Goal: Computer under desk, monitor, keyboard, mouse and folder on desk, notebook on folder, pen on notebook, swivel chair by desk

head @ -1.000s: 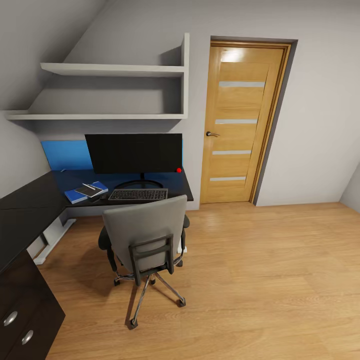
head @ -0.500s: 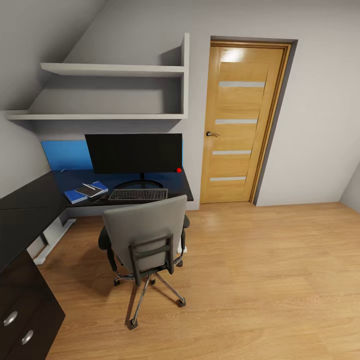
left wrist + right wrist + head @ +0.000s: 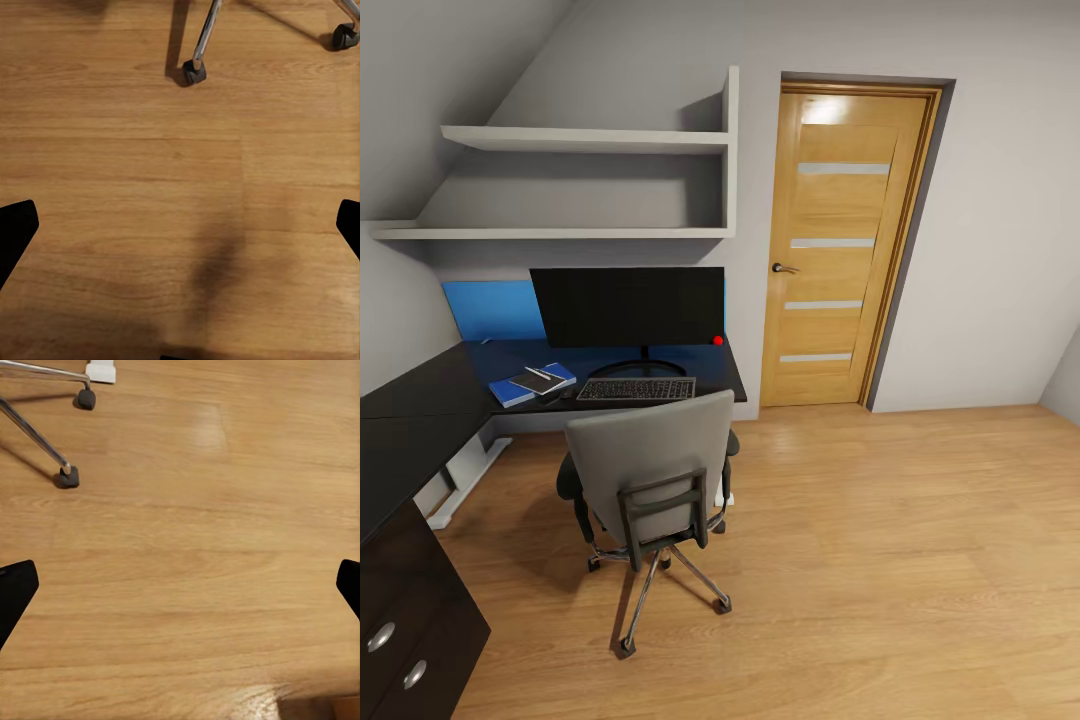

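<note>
The black desk [image 3: 420, 400] runs along the left wall and the back. On it stand the wide monitor [image 3: 628, 305] and, in front of that, the keyboard [image 3: 636, 389]. Left of the keyboard lies the blue folder [image 3: 510, 391] with the dark notebook [image 3: 538, 382] and the pen [image 3: 538, 374] on top. The mouse is too small to make out. The grey swivel chair [image 3: 650, 465] stands at the desk with its back toward me. Its chrome legs [image 3: 202, 41] and castors [image 3: 69, 477] appear in both wrist views. My left gripper [image 3: 180, 229] and right gripper [image 3: 180, 589] hang open over bare floor.
A wooden door [image 3: 845, 245] is shut in the back wall, right of the desk. White shelves [image 3: 590, 140] hang above the monitor. A black drawer unit [image 3: 410, 640] with silver knobs sits at the near left. Open plank floor [image 3: 880, 560] spreads to the right.
</note>
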You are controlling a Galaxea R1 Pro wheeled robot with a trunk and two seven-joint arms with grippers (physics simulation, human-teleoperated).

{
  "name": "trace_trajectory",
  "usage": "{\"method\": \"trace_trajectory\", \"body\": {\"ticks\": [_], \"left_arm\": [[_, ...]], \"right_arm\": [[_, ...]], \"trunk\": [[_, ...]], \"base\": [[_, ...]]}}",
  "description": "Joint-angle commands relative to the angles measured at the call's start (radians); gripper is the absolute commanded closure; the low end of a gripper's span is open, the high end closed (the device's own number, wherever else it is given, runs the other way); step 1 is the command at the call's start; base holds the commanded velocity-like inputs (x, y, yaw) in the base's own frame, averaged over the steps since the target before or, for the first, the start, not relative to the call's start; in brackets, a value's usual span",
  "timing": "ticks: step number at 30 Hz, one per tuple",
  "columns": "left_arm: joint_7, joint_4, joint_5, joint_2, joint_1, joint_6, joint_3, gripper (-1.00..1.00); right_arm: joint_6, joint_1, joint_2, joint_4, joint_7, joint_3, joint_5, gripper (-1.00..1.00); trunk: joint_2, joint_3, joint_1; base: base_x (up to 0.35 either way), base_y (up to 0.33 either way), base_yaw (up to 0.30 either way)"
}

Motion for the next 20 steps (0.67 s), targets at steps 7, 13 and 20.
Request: {"method": "trace_trajectory", "body": {"ticks": [7, 13, 20], "left_arm": [[0.007, 0.000, 0.003, -0.001, -0.001, -0.002, -0.009, -1.00], [0.007, 0.000, 0.003, 0.000, -0.001, -0.002, -0.009, -1.00], [0.007, 0.000, 0.003, 0.000, -0.001, -0.002, -0.009, -1.00]], "right_arm": [[-0.001, -0.001, 0.000, 0.001, -0.009, 0.008, 0.000, -1.00], [0.000, -0.001, 0.000, 0.001, -0.009, 0.008, 0.000, -1.00], [0.000, -0.001, 0.000, 0.001, -0.009, 0.008, 0.000, -1.00]], "trunk": [[-0.001, -0.001, 0.000], [-0.001, -0.001, 0.000], [-0.001, -0.001, 0.000]], "base": [[0.000, 0.000, 0.000], [0.000, 0.000, 0.000], [0.000, 0.000, 0.000]]}}
